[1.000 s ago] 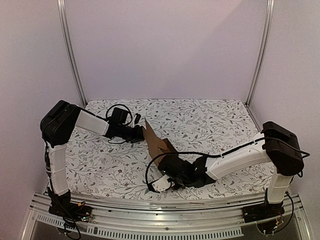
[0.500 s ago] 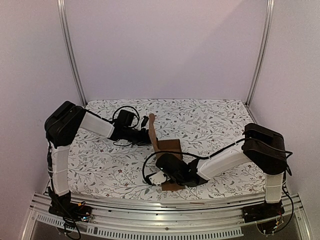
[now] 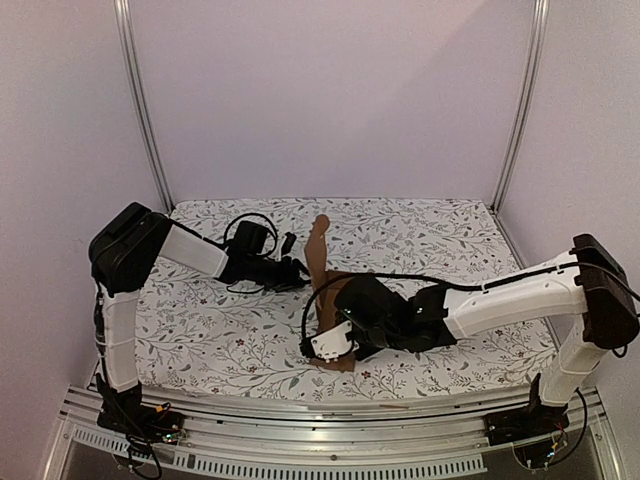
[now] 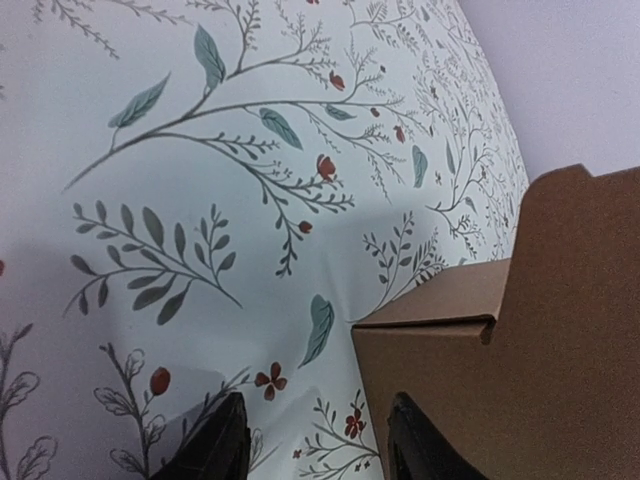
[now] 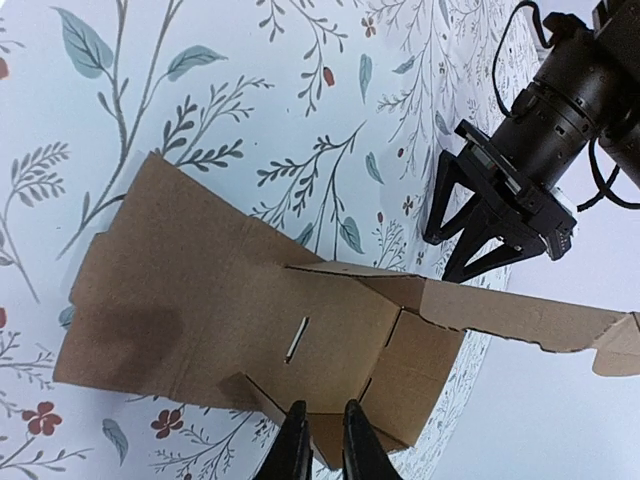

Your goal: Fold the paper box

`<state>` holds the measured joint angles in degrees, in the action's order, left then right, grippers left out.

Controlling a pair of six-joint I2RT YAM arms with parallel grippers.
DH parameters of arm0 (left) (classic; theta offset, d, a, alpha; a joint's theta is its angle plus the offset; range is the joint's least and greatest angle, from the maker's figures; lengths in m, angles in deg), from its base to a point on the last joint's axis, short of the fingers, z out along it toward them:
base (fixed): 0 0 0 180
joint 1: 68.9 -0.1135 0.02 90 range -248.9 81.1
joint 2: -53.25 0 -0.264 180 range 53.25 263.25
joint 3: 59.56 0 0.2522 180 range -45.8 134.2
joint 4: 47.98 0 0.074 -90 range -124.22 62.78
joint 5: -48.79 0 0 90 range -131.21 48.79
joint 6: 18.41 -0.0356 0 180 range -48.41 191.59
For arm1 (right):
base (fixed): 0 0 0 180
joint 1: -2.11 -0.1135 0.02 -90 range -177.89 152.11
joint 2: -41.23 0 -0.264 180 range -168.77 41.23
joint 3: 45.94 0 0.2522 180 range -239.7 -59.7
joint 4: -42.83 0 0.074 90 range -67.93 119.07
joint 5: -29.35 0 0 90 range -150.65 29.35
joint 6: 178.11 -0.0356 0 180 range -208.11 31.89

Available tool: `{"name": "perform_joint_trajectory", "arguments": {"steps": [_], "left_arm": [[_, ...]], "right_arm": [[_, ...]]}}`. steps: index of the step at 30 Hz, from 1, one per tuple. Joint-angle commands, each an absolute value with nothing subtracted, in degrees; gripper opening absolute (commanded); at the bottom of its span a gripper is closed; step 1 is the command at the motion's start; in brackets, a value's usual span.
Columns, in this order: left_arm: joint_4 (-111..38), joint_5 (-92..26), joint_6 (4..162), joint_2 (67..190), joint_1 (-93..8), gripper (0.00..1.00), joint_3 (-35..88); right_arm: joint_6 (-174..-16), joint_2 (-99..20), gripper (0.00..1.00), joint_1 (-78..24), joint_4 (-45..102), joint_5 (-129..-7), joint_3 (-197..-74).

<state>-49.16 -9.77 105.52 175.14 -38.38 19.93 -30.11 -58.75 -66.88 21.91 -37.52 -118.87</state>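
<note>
One paper box (image 5: 200,300); two hands: left hand (image 4: 315,445), right hand (image 5: 322,440).

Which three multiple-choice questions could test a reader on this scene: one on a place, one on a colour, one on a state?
1. Where is the paper box?
A. near the middle of the table
B. in the far right corner
C. off the table

2. What colour is it?
A. white
B. brown
C. blue

3. The left tool is:
A. shut on the box
B. holding a cable
C. open and empty

Key:
1 A: the top view shows it near the table's middle.
2 B: it is plain brown cardboard.
3 C: its fingers stand apart with nothing held between them.
</note>
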Motion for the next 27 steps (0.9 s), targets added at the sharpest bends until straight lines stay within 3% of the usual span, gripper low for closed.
{"name": "perform_joint_trajectory", "arguments": {"steps": [1,4,10,14,17,27], "left_arm": [[-47.6,-13.3,106.2,174.0,-38.6,0.48,17.5],[-47.7,-15.7,106.1,171.6,-39.2,0.5,15.5],[-47.2,-18.7,107.3,168.7,-43.1,0.54,14.5],[-45.7,-19.7,106.9,169.6,-44.9,0.55,18.4],[-43.3,-20.2,106.6,171.4,-45.1,0.55,22.9],[-42.9,-21.0,110.1,182.4,-44.9,0.57,40.8]], "right_arm": [[-40.5,-53.5,0.11,-64.9,3.8,-48.2,-123.6],[-50.9,-50.8,0.14,-58.2,-4.2,-60.8,-129.2],[-70.0,-49.3,0.45,-42.0,-0.9,-80.9,-132.8],[-71.2,-50.2,0.58,-39.7,2.7,-84.6,-131.7],[-68.7,-51.9,0.65,-42.4,4.0,-81.6,-130.2],[-61.9,-55.2,0.66,-57.3,12.0,-62.1,-125.4]]}}
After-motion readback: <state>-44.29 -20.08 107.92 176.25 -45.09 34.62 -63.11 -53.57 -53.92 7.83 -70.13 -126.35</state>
